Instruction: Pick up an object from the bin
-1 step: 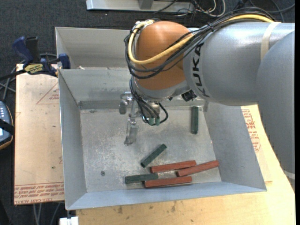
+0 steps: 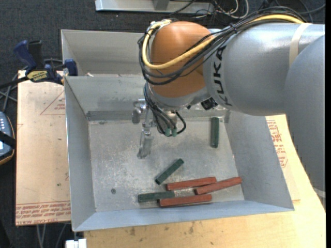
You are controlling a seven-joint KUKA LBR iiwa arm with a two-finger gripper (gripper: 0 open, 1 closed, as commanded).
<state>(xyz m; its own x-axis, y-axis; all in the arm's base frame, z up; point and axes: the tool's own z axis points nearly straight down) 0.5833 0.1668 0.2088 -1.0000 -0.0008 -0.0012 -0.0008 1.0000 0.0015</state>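
Observation:
My gripper (image 2: 143, 148) hangs below the orange-covered wrist, over the bare floor left of the bin's middle. I see nothing in it. The nearest thing is a short dark green bar (image 2: 169, 171), lying slanted on the floor a little below and right of the gripper, apart from it. A second dark green bar (image 2: 214, 132) lies nearly upright in the picture, at the right by the back wall.
Along the bin's front wall lie three reddish-brown bars (image 2: 191, 183) (image 2: 218, 186) (image 2: 185, 201) and another dark green bar (image 2: 156, 196), close together. The arm and its cables cover the bin's back right.

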